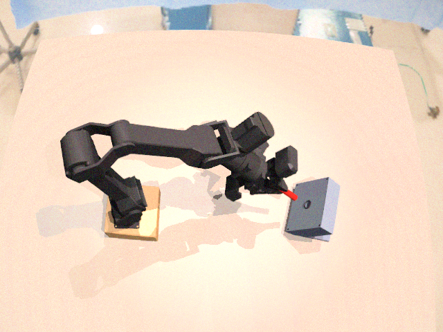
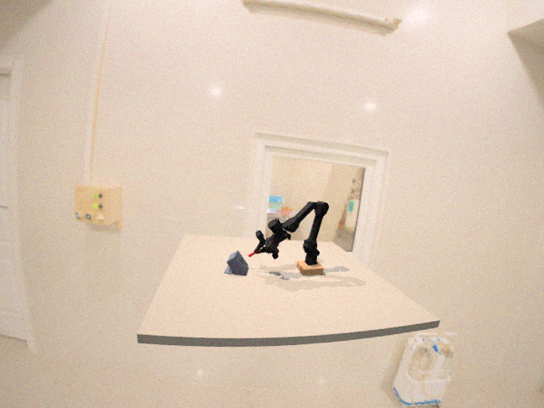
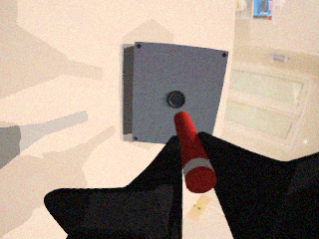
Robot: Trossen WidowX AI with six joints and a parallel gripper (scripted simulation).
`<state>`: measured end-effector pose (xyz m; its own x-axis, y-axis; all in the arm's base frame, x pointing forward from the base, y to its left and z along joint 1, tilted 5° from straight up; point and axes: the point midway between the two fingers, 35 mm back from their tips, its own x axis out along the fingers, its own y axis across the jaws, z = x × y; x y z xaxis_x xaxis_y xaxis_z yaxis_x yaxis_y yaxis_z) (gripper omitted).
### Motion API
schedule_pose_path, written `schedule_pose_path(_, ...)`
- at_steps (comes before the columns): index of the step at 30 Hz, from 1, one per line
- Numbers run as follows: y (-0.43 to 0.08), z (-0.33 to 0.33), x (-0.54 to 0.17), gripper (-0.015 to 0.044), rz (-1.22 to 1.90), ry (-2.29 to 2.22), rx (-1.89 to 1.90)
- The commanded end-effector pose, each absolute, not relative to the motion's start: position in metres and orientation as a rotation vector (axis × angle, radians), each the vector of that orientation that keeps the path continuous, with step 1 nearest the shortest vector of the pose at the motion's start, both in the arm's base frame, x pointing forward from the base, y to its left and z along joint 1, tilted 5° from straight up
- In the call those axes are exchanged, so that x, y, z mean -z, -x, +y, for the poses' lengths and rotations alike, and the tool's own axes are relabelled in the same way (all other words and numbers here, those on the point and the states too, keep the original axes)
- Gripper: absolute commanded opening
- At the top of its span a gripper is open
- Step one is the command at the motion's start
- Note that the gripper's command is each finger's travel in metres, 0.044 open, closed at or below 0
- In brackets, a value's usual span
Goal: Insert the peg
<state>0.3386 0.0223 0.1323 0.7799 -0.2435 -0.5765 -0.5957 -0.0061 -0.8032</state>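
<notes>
While the gripper (image 1: 282, 188) (image 2: 257, 252) (image 3: 187, 139) held it, the red peg (image 1: 290, 195) (image 2: 252, 254) (image 3: 191, 149) sat tilted above the worktop (image 1: 221, 286) (image 2: 263, 311) (image 3: 60, 30).

Peg: round, slim, straight, bright red in top view, darker at the near end in wrist view, one grey band just short of that end. Gripper: fingers nearly closed, pinched on peg. Far end of peg was free, out of the hole (image 1: 306, 204) (image 3: 175, 99), near the face of the slate-grey panel (image 1: 309, 218) (image 2: 237, 264) (image 3: 159, 75). In top view, panel stood toward the right edge of the worktop, well in from the corners; peg just left of the hole.
</notes>
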Motion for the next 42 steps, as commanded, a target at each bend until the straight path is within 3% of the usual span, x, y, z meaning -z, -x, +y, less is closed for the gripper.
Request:
schedule_pose_path(1, -0.343, 0.022, -0.128, 0.0, 0.68, 1.6, -0.319)
schedule_pose_path(42, -0.374, 0.016, -0.105, 0.0, 0.655, 1.604, -0.302)
